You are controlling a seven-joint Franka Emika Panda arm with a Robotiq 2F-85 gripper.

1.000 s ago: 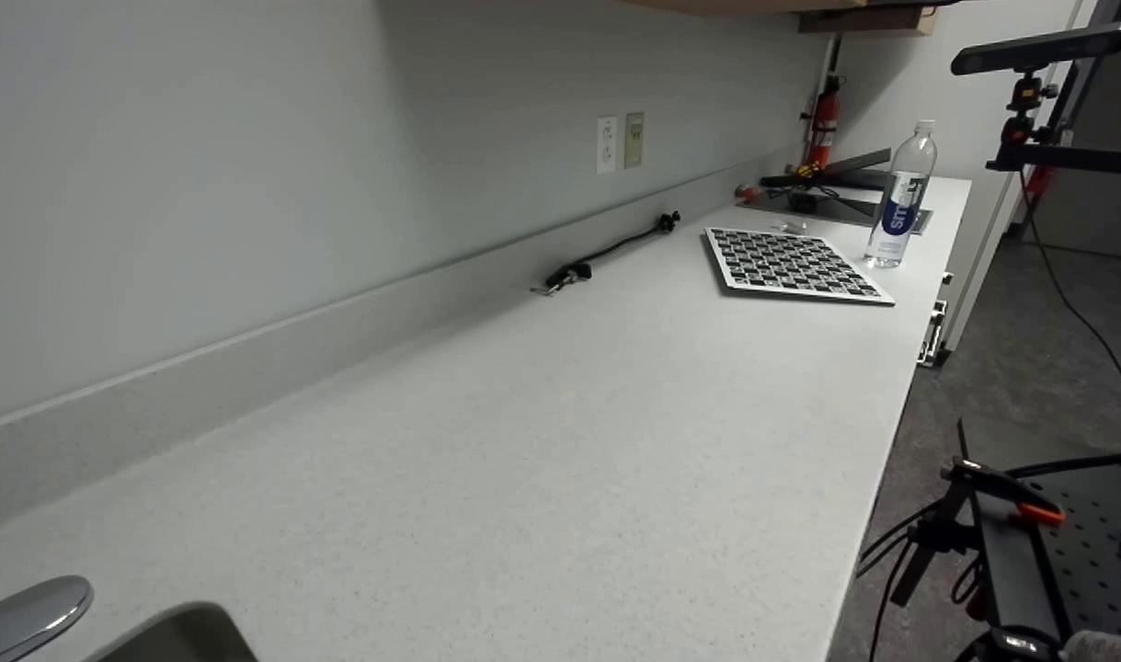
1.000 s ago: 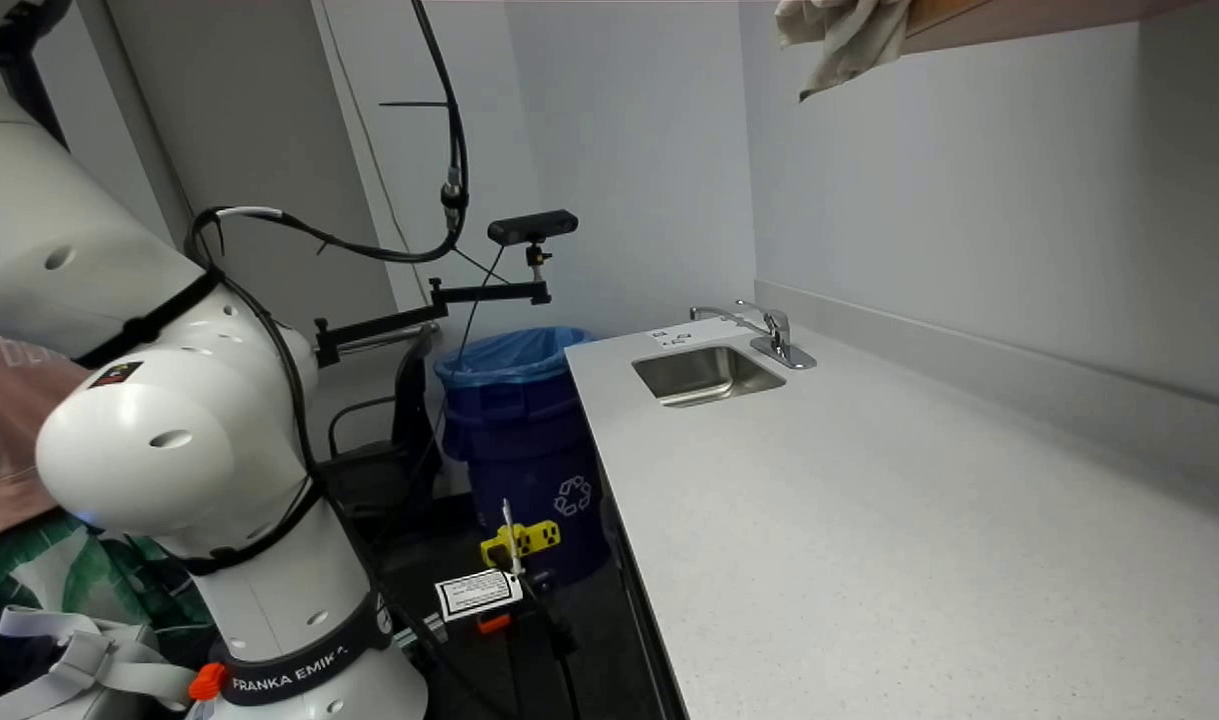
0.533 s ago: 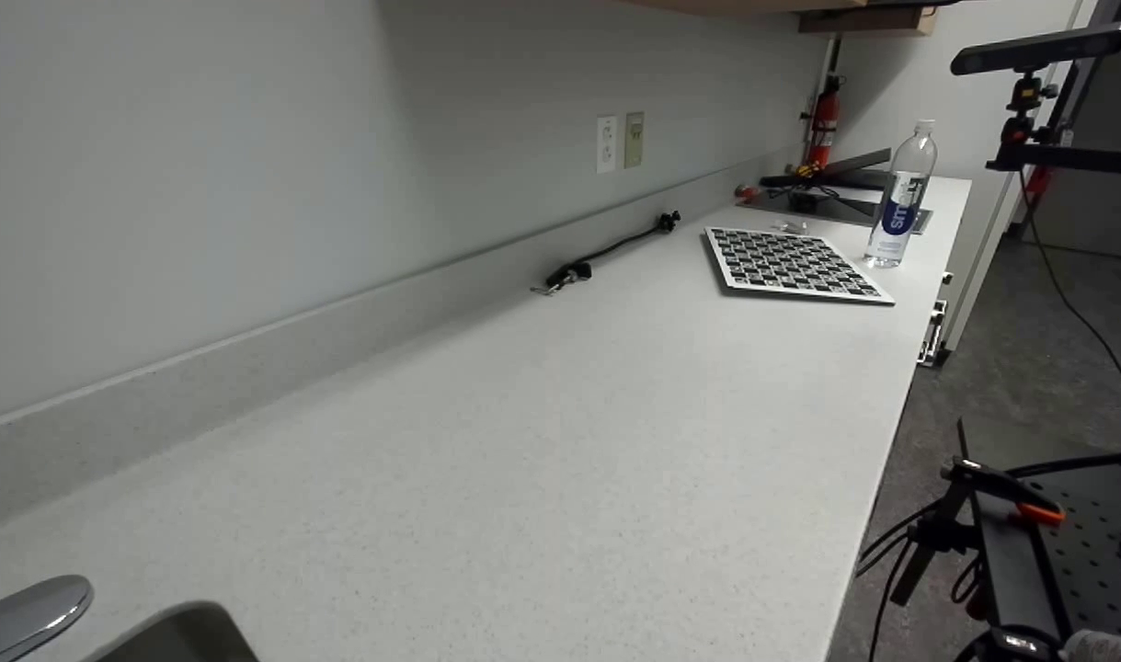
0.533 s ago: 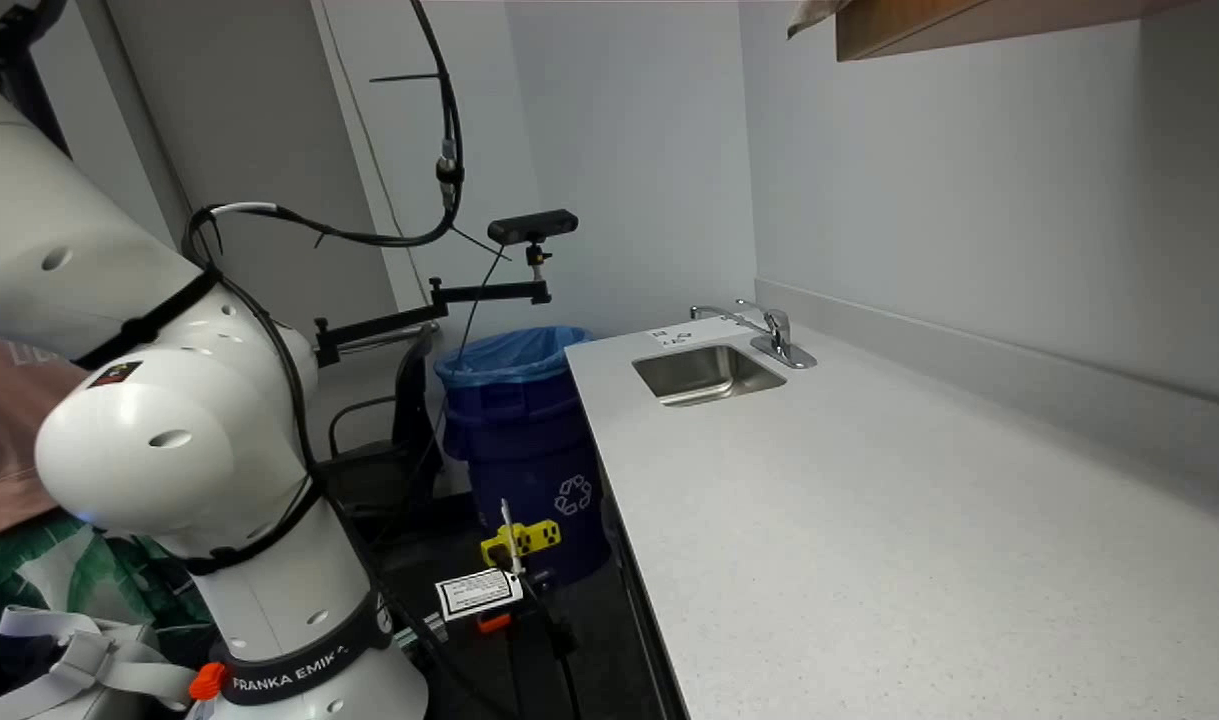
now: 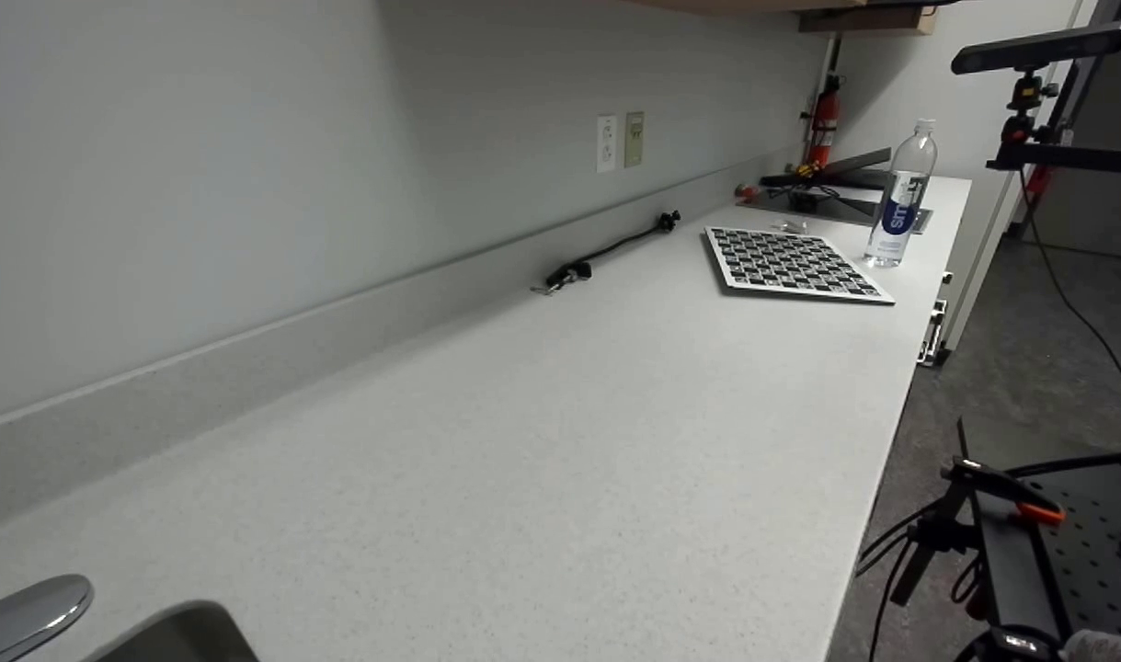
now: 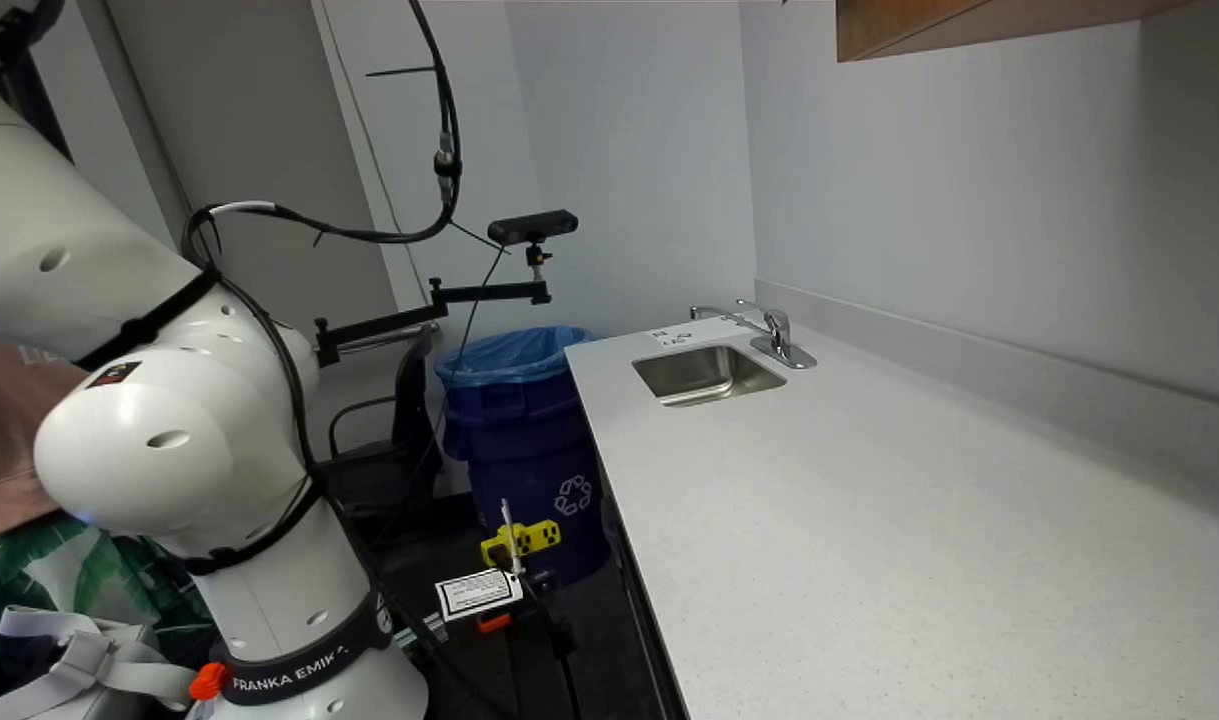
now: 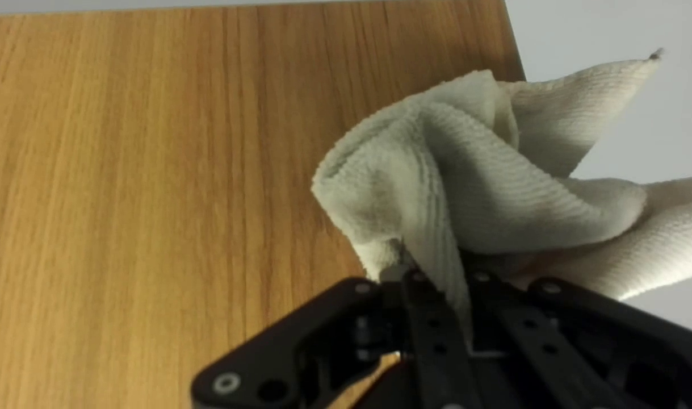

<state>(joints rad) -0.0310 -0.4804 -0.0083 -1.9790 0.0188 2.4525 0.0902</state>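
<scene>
My gripper [image 7: 436, 279] shows at the bottom of the wrist view, with its black fingers close together on an off-white ribbed cloth [image 7: 493, 193]. A narrow fold of the cloth runs down between the fingers. The rest bunches above them and trails to the right. The cloth is in front of a brown wood-grain panel [image 7: 170, 170] and reaches past its right edge; I cannot tell whether it touches the panel. The white arm [image 6: 159, 440] stands at the left in an exterior view. The gripper is out of view in both exterior views.
A wooden cabinet [image 6: 909, 28] hangs above the long white counter [image 6: 869, 560]. A sink [image 6: 709, 376] and faucet [image 6: 779, 338] are at one end. A checkered board [image 5: 790, 265], a clear bottle [image 5: 900, 198] and a black cable [image 5: 615, 246] lie or stand along the counter.
The cloth hanging by the cabinet corner has risen out of the exterior view's top edge. The arm's cable loop has shifted slightly up and left. The counter things have not moved.
</scene>
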